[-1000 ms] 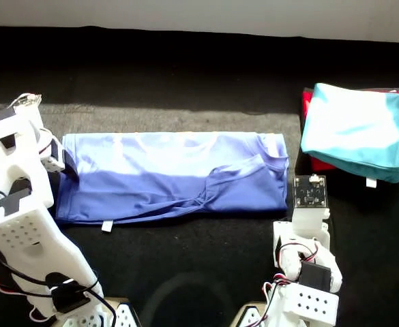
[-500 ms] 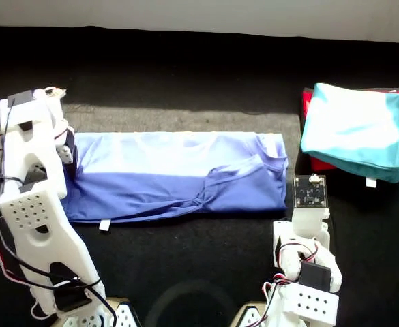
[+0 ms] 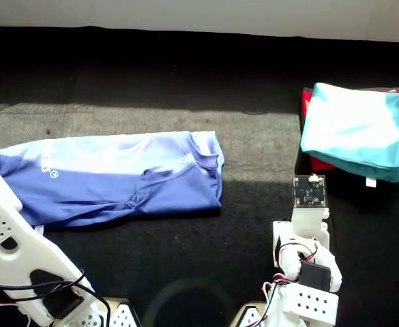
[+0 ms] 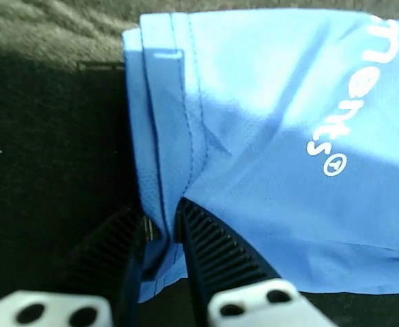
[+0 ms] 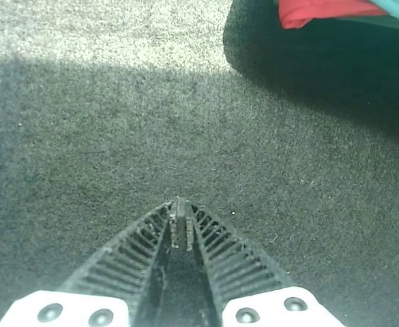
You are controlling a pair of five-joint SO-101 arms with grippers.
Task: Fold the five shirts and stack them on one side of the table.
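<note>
A blue shirt [image 3: 110,178], folded lengthwise, lies across the left half of the dark table, its collar end near the middle. My left gripper [image 4: 162,228] is shut on the hem [image 4: 159,143] of the blue shirt at the table's left edge; the left arm [image 3: 8,238] rises along that edge. My right gripper [image 5: 181,231] is shut with nothing in it, hovering low over bare carpet near the front right, where the right arm [image 3: 307,259] stands. A folded teal shirt [image 3: 359,129] rests on a red shirt [image 3: 318,163] at the back right.
The table cover [image 3: 254,225] is dark carpet with a sunlit band [image 3: 254,136] across the middle. A white wall strip [image 3: 199,13] runs along the far edge. Open carpet separates the blue shirt from the stack.
The left arm has dragged the blue shirt to the left by its hem; the collar end slid from near the right arm to mid-table. The right arm stayed still.
</note>
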